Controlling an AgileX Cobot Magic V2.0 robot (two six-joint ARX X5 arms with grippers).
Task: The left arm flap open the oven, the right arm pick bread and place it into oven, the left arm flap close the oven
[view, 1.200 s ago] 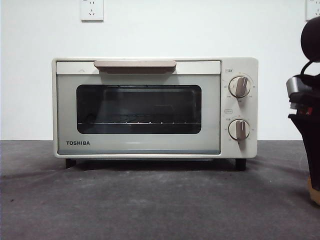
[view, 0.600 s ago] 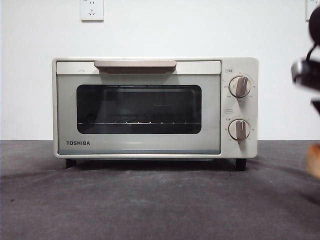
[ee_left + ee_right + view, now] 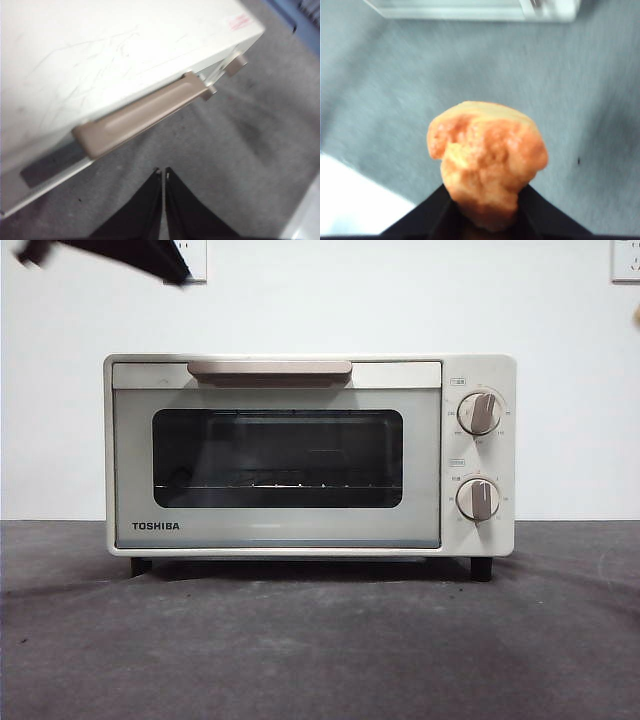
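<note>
The cream-white oven (image 3: 310, 455) stands in the middle of the table with its door shut, the beige handle (image 3: 270, 370) along its top edge. In the left wrist view my left gripper (image 3: 163, 171) hovers shut above and in front of the handle (image 3: 145, 112), touching nothing. It shows as a dark tip (image 3: 115, 255) at the front view's top left corner. My right gripper (image 3: 485, 210) is shut on the golden-orange bread (image 3: 487, 155), held above the grey table short of the oven's front (image 3: 470, 7). The front view does not show that arm.
Two beige knobs (image 3: 480, 455) sit on the oven's right side. Grey cloth (image 3: 320, 640) covers the table in front of the oven. A white wall with two sockets (image 3: 190, 260) stands behind. A white patch (image 3: 355, 200) lies beside the bread.
The right arm with the bread has left the front view at the right edge. The left arm's dark tip has come in at the top left corner. The oven stays shut.
</note>
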